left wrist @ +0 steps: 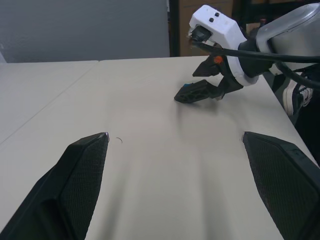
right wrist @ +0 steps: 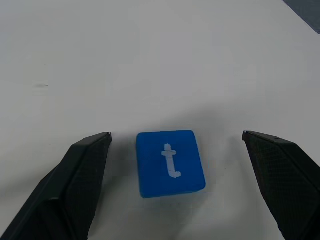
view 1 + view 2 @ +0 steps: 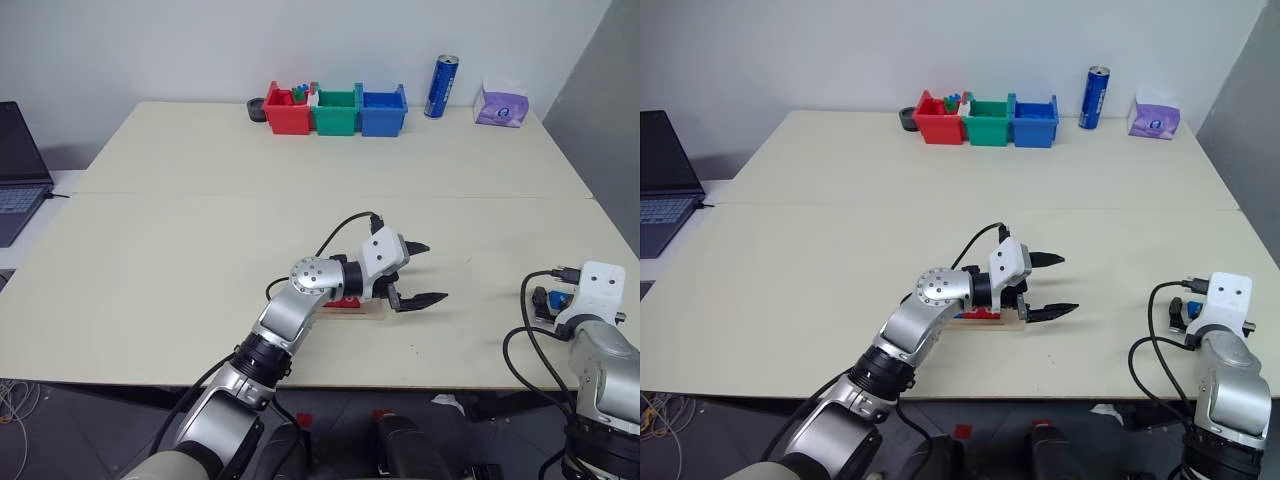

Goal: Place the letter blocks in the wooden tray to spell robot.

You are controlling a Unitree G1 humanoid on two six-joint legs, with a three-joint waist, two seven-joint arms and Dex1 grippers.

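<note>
While your right gripper [image 2: 175, 137] hangs low over the near right edge of the table [image 3: 200, 250], its two black fingers stand wide apart with a blue letter block [image 2: 171, 163] lying flat on the tabletop between them, touched by neither. You can read a white lowercase "t" on that block's top face. From the head views, you see this same blue block [image 3: 560, 299] peeking out just beside the white wrist housing of your right arm.

Near the middle of the table's front edge, your left gripper [image 3: 422, 272] points level toward the right arm, its fingers spread and holding nothing. Beneath and behind that wrist lies the wooden tray [image 3: 1002, 320], flat on the table, with red letter blocks [image 3: 976, 314] seated in it; you cannot tell how many, nor their letters, because the arm covers most of the tray.

Along the far edge you find a red bin [image 3: 286, 111], a green bin [image 3: 335, 112] and a blue bin [image 3: 383, 111] set side by side, a blue can [image 3: 441, 86] upright to their right, and a purple tissue pack [image 3: 501, 105] beyond it. A laptop [image 3: 18, 170] sits at the far left.
</note>
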